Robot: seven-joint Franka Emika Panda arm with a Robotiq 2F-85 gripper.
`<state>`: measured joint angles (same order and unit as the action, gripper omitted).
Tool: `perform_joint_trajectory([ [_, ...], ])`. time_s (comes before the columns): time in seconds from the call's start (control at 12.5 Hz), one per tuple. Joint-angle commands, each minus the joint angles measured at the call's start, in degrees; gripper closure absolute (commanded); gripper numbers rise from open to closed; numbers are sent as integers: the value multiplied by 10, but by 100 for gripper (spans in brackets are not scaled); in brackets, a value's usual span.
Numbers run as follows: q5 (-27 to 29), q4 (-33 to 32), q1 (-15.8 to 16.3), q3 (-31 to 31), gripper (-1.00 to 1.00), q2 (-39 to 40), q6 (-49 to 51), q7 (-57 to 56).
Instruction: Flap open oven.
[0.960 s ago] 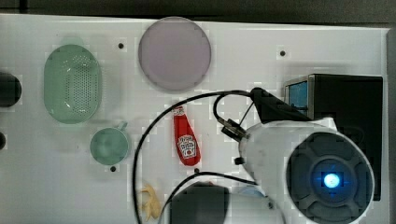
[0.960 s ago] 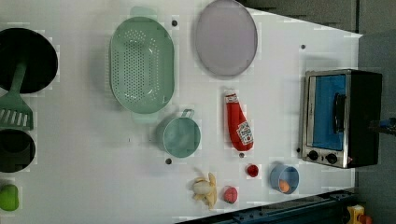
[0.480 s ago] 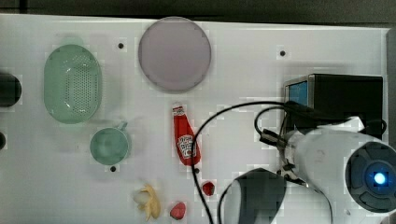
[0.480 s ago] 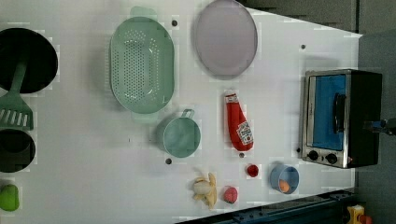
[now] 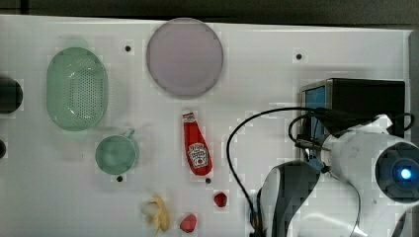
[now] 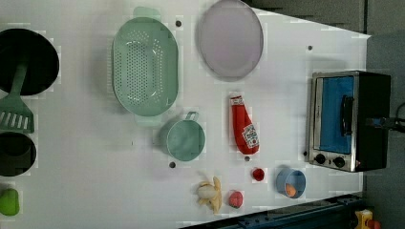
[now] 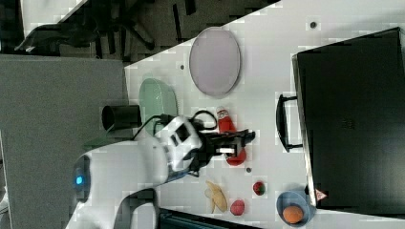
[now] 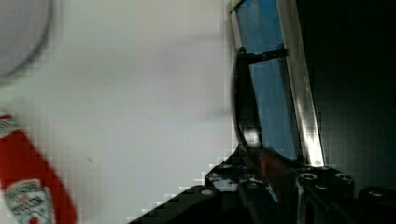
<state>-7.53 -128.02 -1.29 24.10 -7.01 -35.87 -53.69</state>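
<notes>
Now, tool (image 7: 241, 141) near oven (image 7: 353, 119), door handle (image 7: 281, 122) untouched

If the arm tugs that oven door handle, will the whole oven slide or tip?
Probably not tip: the oven is a broad, boxy metal unit sitting flat on the table, so it looks heavy. It might slide a little on the smooth white surface. The door handle looks rigid, unlikely to flex.

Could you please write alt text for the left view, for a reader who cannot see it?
A toaster oven with its blue glass door shut stands at the left view's right edge on a white table. Toward the left view's left lie a ketchup bottle, a green cup, a green colander and a grey plate.
</notes>
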Motion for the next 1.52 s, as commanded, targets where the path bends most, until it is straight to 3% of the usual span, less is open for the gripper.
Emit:
perform_joint_trajectory([
  [0.08, 3, 9, 5, 26, 65, 23, -21, -56],
  [0.88, 3, 8, 4, 36, 65, 145, -113, -56],
  [1.52, -10, 2, 17, 6, 65, 164, -118, -40],
])
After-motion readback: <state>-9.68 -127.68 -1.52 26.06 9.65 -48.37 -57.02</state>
